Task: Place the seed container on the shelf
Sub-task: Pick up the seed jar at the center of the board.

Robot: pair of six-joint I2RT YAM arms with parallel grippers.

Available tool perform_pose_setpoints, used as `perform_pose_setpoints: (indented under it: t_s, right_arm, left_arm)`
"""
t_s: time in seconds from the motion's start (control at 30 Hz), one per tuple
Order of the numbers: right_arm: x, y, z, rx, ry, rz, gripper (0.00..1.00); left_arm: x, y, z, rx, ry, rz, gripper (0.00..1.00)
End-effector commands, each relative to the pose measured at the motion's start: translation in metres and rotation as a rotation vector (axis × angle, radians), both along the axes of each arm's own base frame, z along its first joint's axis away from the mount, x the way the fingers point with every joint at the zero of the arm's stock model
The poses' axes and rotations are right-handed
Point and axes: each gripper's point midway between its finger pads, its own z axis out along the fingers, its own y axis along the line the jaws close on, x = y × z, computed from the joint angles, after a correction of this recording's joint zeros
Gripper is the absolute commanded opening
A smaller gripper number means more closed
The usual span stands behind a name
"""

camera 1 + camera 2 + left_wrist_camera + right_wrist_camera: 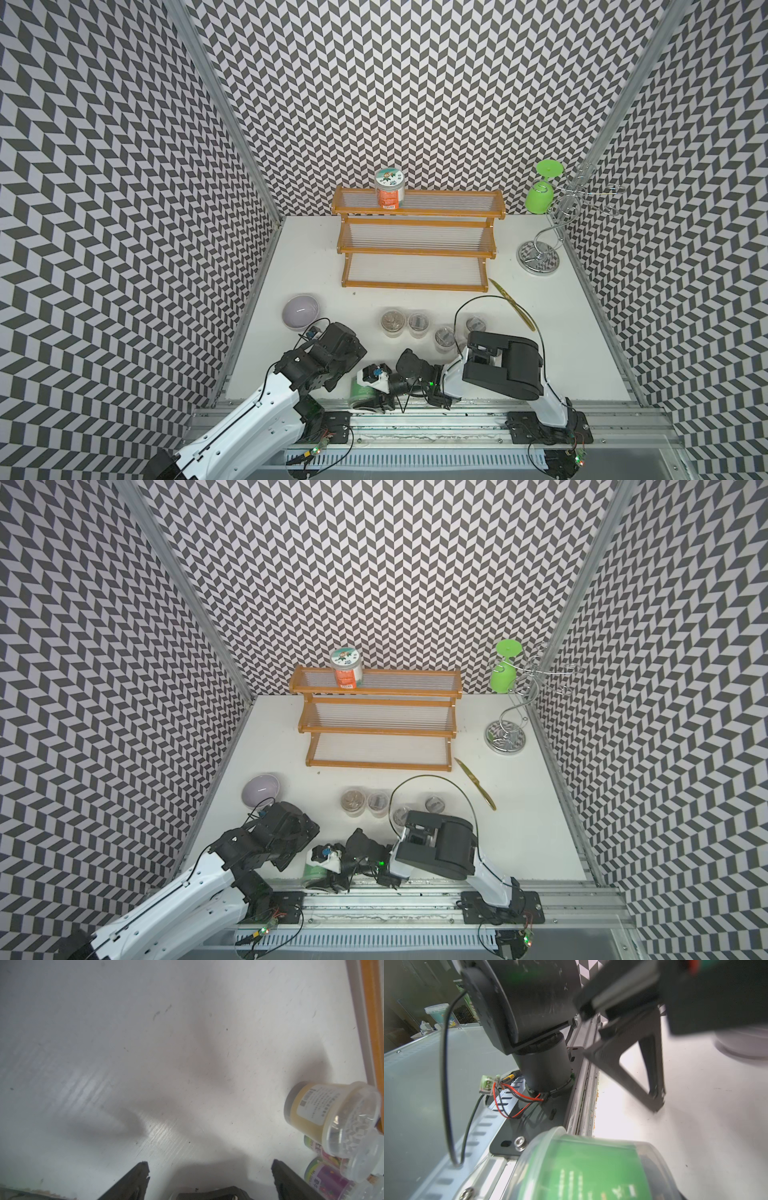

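Seed container (581, 1169) blurred, cut off — label unreadable

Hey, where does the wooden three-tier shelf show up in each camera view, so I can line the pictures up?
In a top view: the shelf stands at the back middle of the table, by the far wall.
In a top view: same spot.
Left wrist: only a strip of its orange frame at the picture's edge, beside the yellow-labelled jar.
Right wrist: not in it.
Shared landmark: the white table, seen in all four.
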Motion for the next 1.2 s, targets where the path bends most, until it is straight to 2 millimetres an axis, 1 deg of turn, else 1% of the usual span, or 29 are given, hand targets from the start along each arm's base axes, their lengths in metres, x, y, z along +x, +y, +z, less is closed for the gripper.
perform_pose_setpoints:
  t_s: [0.0, 0.03, 0.1, 0.13, 0.17, 0.2, 0.27, 0.33, 0.37, 0.4, 0.43, 0.47, 0.5, 0.53, 0.6, 0.63, 0.67, 0.73, 0.77, 0.8, 0.83, 0.9, 0.93, 1.0, 1.07, 1.17]
  right_arm:
    - [0.003, -0.002, 0.025, 0.008, 0.006, -0.006, 0.48]
    - [0.006, -0.004, 0.032, 0.002, 0.023, -0.021, 0.51]
    - [0.015, -0.008, 0.053, 0.003, 0.046, -0.052, 0.49]
    - [0.022, -0.011, 0.068, 0.016, 0.053, -0.084, 0.48]
    - [0.029, -0.016, 0.084, 0.030, 0.056, -0.105, 0.45]
    - [0.037, -0.021, 0.098, 0.043, 0.067, -0.127, 0.44]
    - [0.061, -0.036, 0.127, 0.073, 0.130, -0.196, 0.44]
    - [0.085, -0.052, 0.147, 0.091, 0.208, -0.233, 0.43]
    - [0.098, -0.060, 0.154, 0.094, 0.257, -0.268, 0.43]
    - [0.108, -0.068, 0.157, 0.085, 0.311, -0.282, 0.44]
    - [0.116, -0.077, 0.166, 0.090, 0.352, -0.271, 0.45]
    - [0.124, -0.083, 0.173, 0.096, 0.394, -0.276, 0.45]
    - [0.135, -0.092, 0.181, 0.109, 0.446, -0.301, 0.46]
    - [0.146, -0.100, 0.186, 0.115, 0.505, -0.327, 0.46]
    - [0.160, -0.112, 0.195, 0.110, 0.595, -0.331, 0.48]
    - [0.166, -0.117, 0.199, 0.109, 0.650, -0.330, 0.49]
    - [0.169, -0.121, 0.203, 0.110, 0.692, -0.313, 0.49]
    - [0.177, -0.130, 0.213, 0.120, 0.766, -0.310, 0.49]
    - [0.180, -0.134, 0.218, 0.132, 0.781, -0.319, 0.50]
    - [0.183, -0.137, 0.224, 0.146, 0.802, -0.328, 0.52]
    - [0.186, -0.139, 0.228, 0.156, 0.821, -0.332, 0.52]
    - [0.191, -0.144, 0.232, 0.165, 0.878, -0.324, 0.53]
    - [0.192, -0.147, 0.234, 0.174, 0.918, -0.312, 0.54]
    - [0.192, -0.150, 0.237, 0.203, 0.981, -0.294, 0.53]
    - [0.192, -0.150, 0.240, 0.223, 1.016, -0.292, 0.53]
    - [0.194, -0.150, 0.240, 0.221, 1.029, -0.308, 0.54]
  left_arm:
    - [0.013, 0.016, 0.028, 0.078, -0.084, 0.029, 0.97]
    - [0.019, 0.017, 0.038, 0.093, -0.115, 0.016, 0.98]
    - [0.031, 0.020, 0.058, 0.128, -0.181, 0.005, 0.98]
    - [0.039, 0.021, 0.071, 0.152, -0.226, -0.012, 0.98]
    - [0.048, 0.022, 0.089, 0.182, -0.285, -0.041, 0.99]
    - [0.055, 0.023, 0.104, 0.205, -0.331, -0.057, 0.99]
    - [0.071, 0.024, 0.144, 0.268, -0.451, -0.112, 0.99]
    - [0.083, 0.022, 0.179, 0.314, -0.567, -0.159, 0.99]
    - [0.087, 0.021, 0.195, 0.329, -0.621, -0.179, 0.99]
    - [0.091, 0.017, 0.213, 0.336, -0.693, -0.205, 0.98]
    - [0.095, 0.011, 0.230, 0.347, -0.772, -0.255, 0.98]
    - [0.096, 0.006, 0.242, 0.355, -0.831, -0.291, 0.97]
    - [0.098, -0.001, 0.253, 0.359, -0.896, -0.331, 0.96]
    - [0.098, -0.012, 0.262, 0.366, -0.969, -0.405, 0.95]
    - [0.095, -0.034, 0.274, 0.388, -1.094, -0.560, 0.94]
    - [0.091, -0.050, 0.276, 0.403, -1.164, -0.671, 0.92]
    - [0.086, -0.060, 0.276, 0.418, -1.215, -0.752, 0.91]
    - [0.077, -0.078, 0.269, 0.457, -1.307, -0.906, 0.90]
    - [0.072, -0.086, 0.264, 0.483, -1.346, -0.989, 0.90]
    - [0.064, -0.096, 0.256, 0.517, -1.391, -1.099, 0.90]
    - [0.056, -0.103, 0.247, 0.560, -1.426, -1.198, 0.90]
    - [0.046, -0.110, 0.229, 0.635, -1.470, -1.346, 0.93]
    - [0.043, -0.113, 0.223, 0.679, -1.492, -1.397, 0.93]
    - [0.045, -0.115, 0.223, 0.725, -1.545, -1.400, 0.94]
    - [0.040, -0.123, 0.217, 0.765, -1.623, -1.453, 0.95]
    - [0.045, -0.133, 0.214, 0.825, -1.675, -1.467, 0.97]
